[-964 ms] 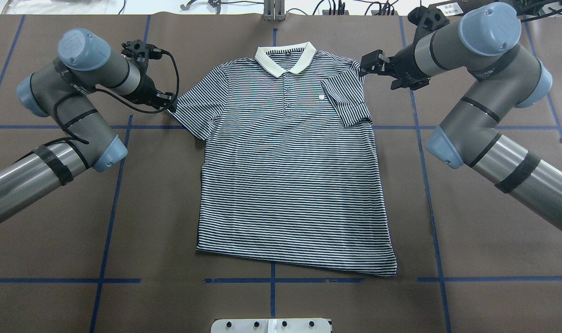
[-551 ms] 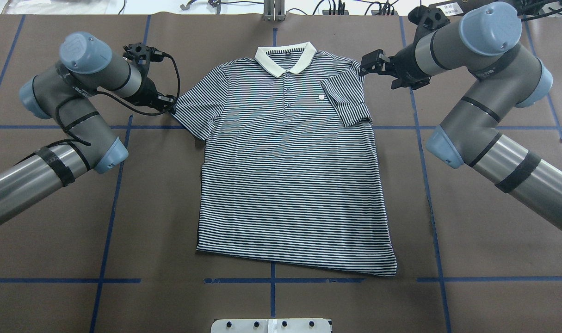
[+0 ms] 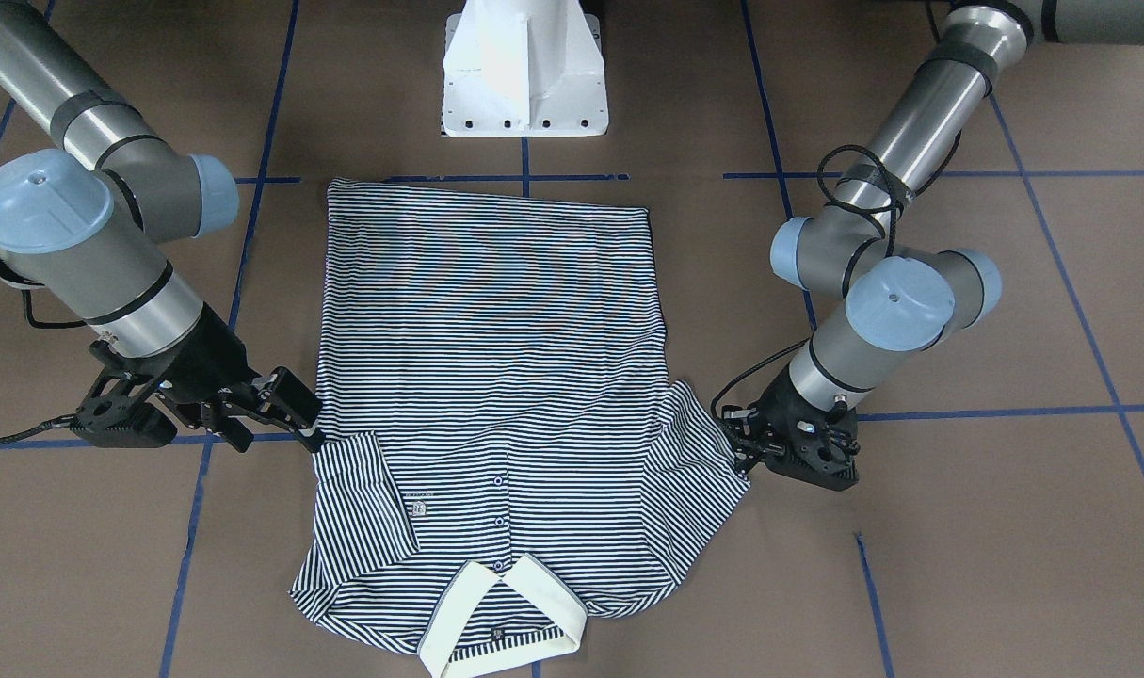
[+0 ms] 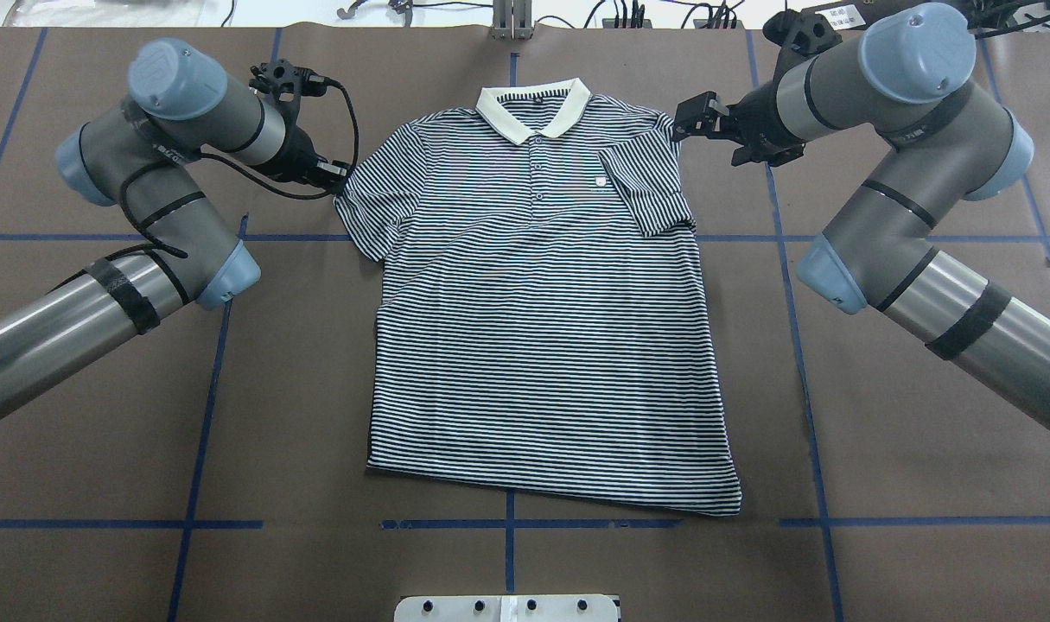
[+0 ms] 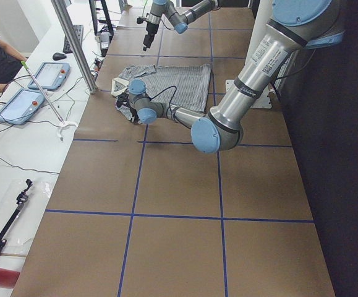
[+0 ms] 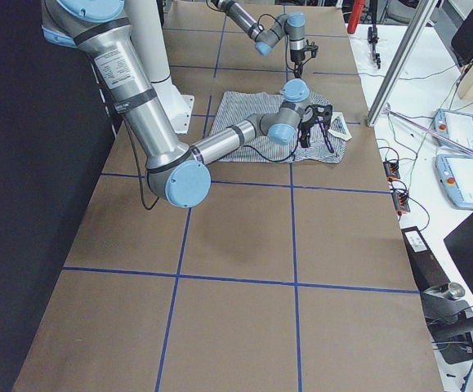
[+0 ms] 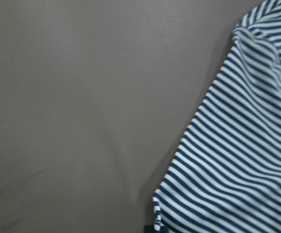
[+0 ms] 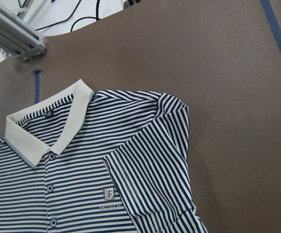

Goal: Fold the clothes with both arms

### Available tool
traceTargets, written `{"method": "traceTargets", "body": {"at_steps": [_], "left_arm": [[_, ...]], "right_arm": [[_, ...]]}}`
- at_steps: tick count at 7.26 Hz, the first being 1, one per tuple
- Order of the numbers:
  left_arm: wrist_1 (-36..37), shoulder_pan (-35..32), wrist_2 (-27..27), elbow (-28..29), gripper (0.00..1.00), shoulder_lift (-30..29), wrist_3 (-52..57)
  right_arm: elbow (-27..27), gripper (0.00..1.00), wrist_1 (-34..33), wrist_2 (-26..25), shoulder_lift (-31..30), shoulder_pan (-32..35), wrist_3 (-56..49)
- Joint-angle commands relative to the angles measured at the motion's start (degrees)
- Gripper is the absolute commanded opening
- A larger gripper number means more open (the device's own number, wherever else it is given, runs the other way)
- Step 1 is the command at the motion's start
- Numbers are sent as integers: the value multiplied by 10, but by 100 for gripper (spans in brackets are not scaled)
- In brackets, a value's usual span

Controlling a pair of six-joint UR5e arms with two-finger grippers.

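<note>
Two grippers of mine are sitting at the shoulders of one striped polo shirt (image 4: 542, 345). The shirt is lying face up and flat on the brown paper-covered table (image 4: 879, 415). Its cream collar (image 4: 533, 108) is pointing away from my base and its bottom hem (image 4: 550, 485) is lying nearest me.

My left gripper (image 4: 336, 183) is sitting low at the outer edge of the left sleeve (image 4: 371, 212). Its fingers are pinching the corner of that sleeve's cuff (my left wrist camera is showing striped cloth running right up to a dark fingertip at the bottom of its view). That sleeve is spreading outward from the body.

My right gripper (image 4: 690, 121) is hovering just beside the shirt's right shoulder. Its fingers are standing spread with nothing between them, and they are not touching the cloth as far as I can tell. The right sleeve (image 4: 654, 194) is lying folded inward over the chest, its cuff edge resting just beside the small chest logo (image 4: 601, 181).

Blue tape lines (image 4: 507, 553) are crossing the table under and around the shirt. My white pedestal base (image 3: 524, 71) is standing just beyond the hem in the front-facing view.
</note>
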Motion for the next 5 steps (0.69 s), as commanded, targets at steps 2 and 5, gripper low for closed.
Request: {"method": "traceTargets", "body": {"at_steps": [2,5], "left_arm": [[8,4,4,-1,0,-64,-74],[4,67,99,88,0,-148,-135]], "right_arm": [[0,100,0,0,0,0,0],[-2,100,-1,-9,0,-3,-1]]}}
